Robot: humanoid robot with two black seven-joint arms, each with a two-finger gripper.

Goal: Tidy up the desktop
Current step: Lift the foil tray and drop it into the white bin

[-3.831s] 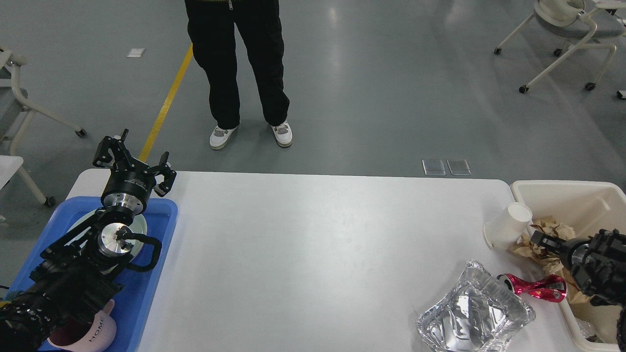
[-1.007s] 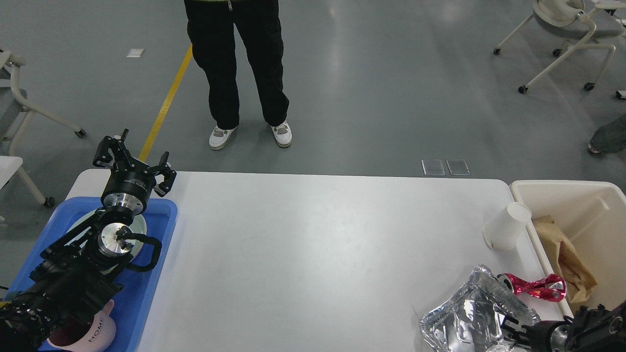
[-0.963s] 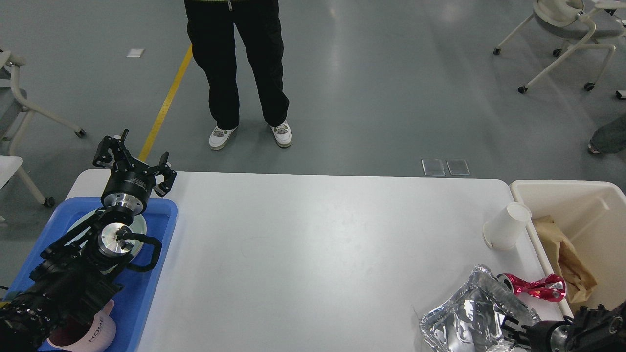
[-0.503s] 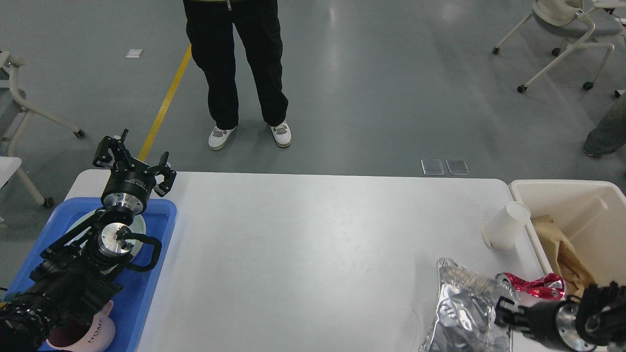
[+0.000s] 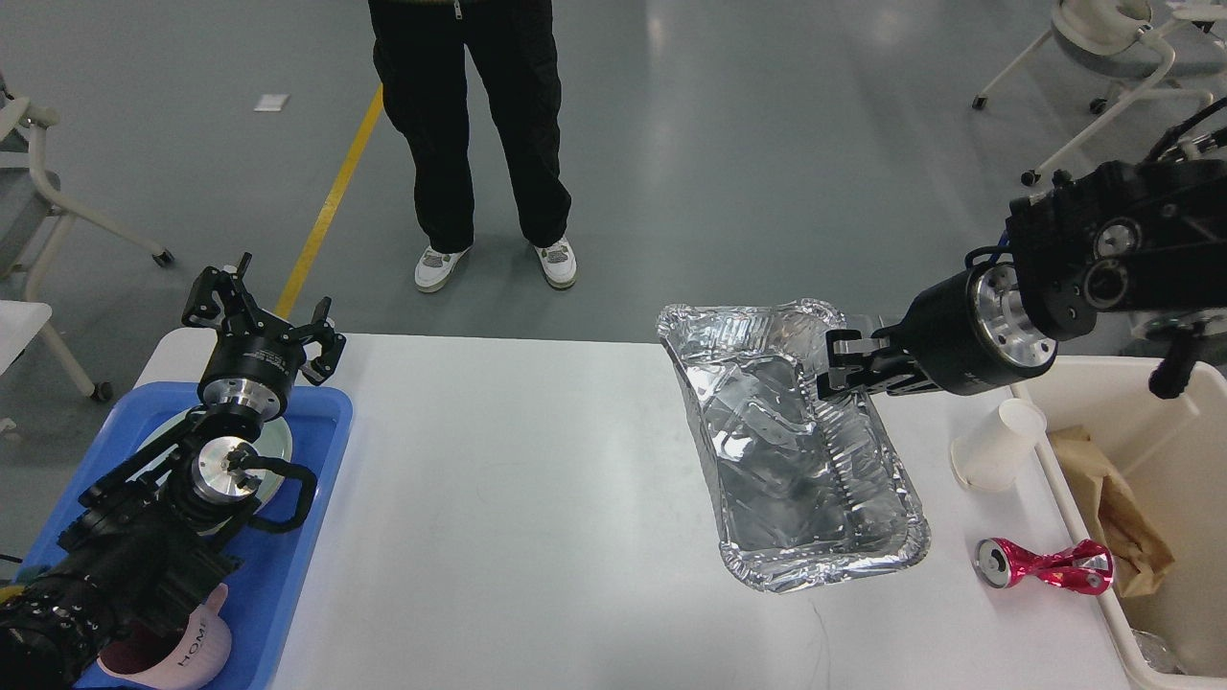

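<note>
**Foil Tray Up In The Air**

The desktop (image 5: 537, 498) filled the middle and bottom of the frame. It was wide, white and smooth, so light things would likely slide on it.

One foil tray (image 5: 786, 450) hung over its right side. It looked thin, light and easy to bend. A pinch on the rim seemed the best place to hold it, and gently. The right gripper (image 5: 836, 366) was closed on the right rim of the foil tray.

One paper cup (image 5: 997, 443) lay tipped over at the right. One squashed red can (image 5: 1045, 565) lay near the lower right. One cream bin (image 5: 1150, 460) stood at the right edge.

At the left sat one blue tray (image 5: 288, 537) with one pink mug (image 5: 182, 652). The left gripper (image 5: 261, 318) was spread open and held nothing.
</note>
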